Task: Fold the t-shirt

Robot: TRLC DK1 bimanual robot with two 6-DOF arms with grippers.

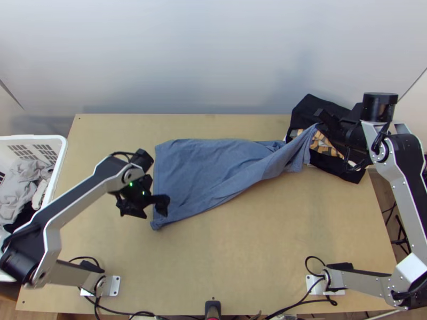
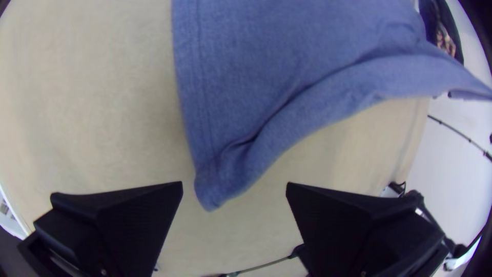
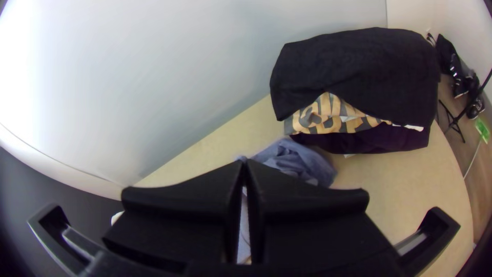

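The blue t-shirt (image 1: 208, 165) is laid across the counter (image 1: 240, 256), spread broadly at the left, where a straight stitched edge is shown. Its near side is rumpled and folded over diagonally. Toward the right it is narrowed, raised and gripped by the right gripper (image 1: 320, 122).

On my bench (image 1: 240, 256), the t-shirt (image 1: 203, 165) lies mostly left of the clothes stack (image 1: 309, 109), which sits at the far right corner; beside the left edge, a basket (image 1: 63, 143) holds laundry (image 1: 20, 184).
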